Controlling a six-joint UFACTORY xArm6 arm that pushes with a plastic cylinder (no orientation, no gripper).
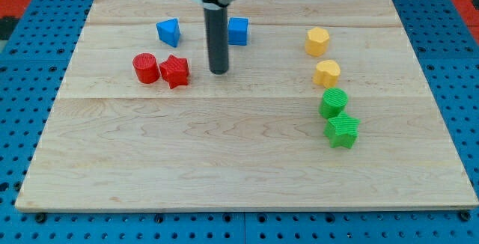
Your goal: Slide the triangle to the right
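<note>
My tip (218, 72), a bare rod with no fingers to report, is standing right of the blue triangle (169, 31). Judged light, rigid, free-sliding; push its left face.

I see my tip (218, 71) near the board's (224, 162) top edge, between the triangle (168, 31) at its left and the cube (238, 31) just right; the star (174, 70) sits left.

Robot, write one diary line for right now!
task: slide blue triangle right | my tip: right of and below triangle, not touching | red star left of tip
</note>
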